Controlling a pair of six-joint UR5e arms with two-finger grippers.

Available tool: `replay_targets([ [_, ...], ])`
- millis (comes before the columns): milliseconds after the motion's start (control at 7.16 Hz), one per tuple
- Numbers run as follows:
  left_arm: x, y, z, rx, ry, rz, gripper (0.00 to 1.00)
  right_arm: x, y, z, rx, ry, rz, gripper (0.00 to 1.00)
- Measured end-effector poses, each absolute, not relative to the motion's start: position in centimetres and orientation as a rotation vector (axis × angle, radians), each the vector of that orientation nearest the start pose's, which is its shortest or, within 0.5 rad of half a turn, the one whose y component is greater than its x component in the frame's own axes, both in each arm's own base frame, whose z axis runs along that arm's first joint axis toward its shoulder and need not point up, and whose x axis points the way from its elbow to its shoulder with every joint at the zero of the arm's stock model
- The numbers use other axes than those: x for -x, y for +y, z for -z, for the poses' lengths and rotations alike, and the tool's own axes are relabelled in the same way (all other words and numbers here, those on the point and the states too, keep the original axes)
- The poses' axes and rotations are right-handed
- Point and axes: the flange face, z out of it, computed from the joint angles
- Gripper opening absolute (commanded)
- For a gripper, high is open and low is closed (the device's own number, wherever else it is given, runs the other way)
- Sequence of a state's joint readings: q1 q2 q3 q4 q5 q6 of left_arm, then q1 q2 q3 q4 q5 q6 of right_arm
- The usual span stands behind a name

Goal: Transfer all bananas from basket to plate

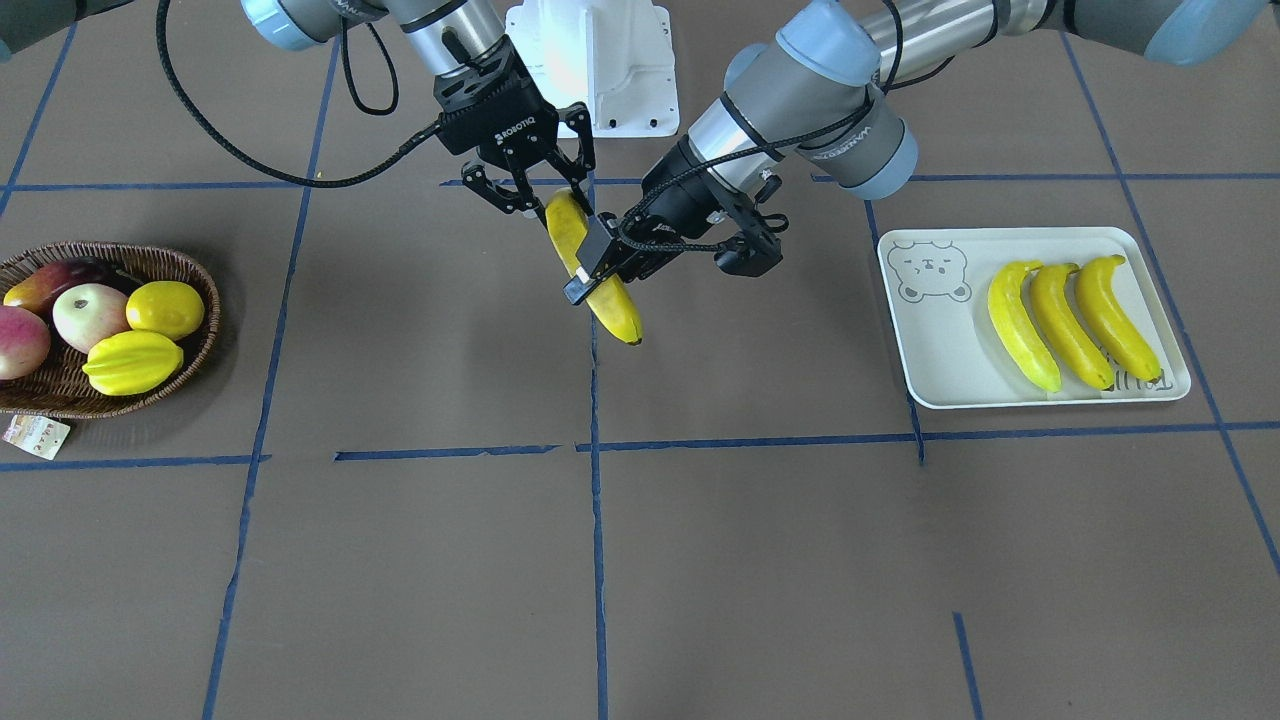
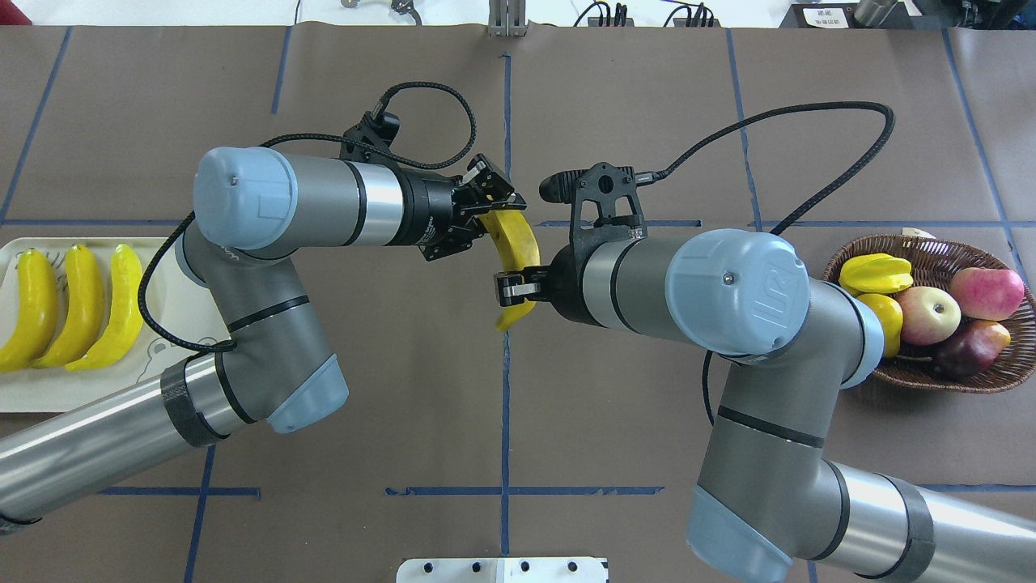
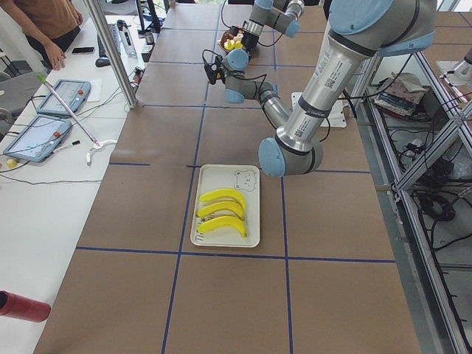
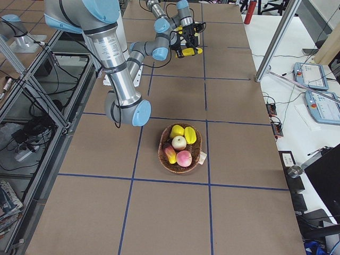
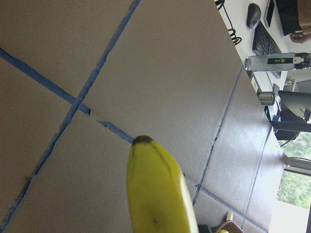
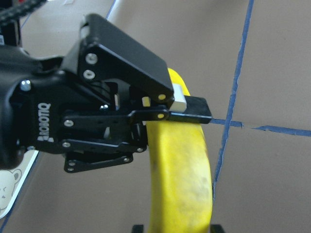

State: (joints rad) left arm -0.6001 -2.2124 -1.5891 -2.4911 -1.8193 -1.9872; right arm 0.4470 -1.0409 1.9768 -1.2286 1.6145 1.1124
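Note:
One banana [image 1: 612, 305] hangs in mid-air over the table's centre, between the two grippers. My left gripper [image 1: 597, 268] is shut on its middle; the left wrist view shows its dark tip [image 5: 142, 140] sticking out. My right gripper [image 1: 545, 185] stands open around the banana's end nearer the robot, its fingers spread to either side. Three more bananas [image 1: 1065, 325] lie side by side on the white plate [image 1: 925, 350]. The wicker basket [image 1: 197, 272] holds a lemon [image 1: 165, 308], a starfruit [image 1: 133, 362] and reddish fruit, and no banana shows in it.
The robot's white base mount [image 1: 600, 70] sits at the table's back middle. A paper tag [image 1: 35, 436] lies by the basket. Beside the table, a person [image 3: 51, 29] stands at a bench with tablets [image 3: 37, 136]. Bare brown table with blue tape lines lies between basket and plate.

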Motion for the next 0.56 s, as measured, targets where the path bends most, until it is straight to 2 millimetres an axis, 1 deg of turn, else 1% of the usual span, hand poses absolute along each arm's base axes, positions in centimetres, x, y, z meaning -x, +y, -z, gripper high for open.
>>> replay_targets([
  [279, -48.3, -46.3, -16.7, 0.046, 1.598, 0.597, 0.00, 45.0, -36.0, -14.2, -0.526, -1.176, 0.038, 1.00],
  [419, -48.2, -46.6, -17.9, 0.047, 1.567, 0.603, 0.00, 44.2, -35.7, -13.9, -0.525, -1.173, 0.037, 1.00],
  [558, -47.7, -47.3, -19.9, 0.043, 1.496, 0.597, 0.00, 43.1, -35.4, -13.6, -0.521, -1.164, 0.037, 1.00],
])
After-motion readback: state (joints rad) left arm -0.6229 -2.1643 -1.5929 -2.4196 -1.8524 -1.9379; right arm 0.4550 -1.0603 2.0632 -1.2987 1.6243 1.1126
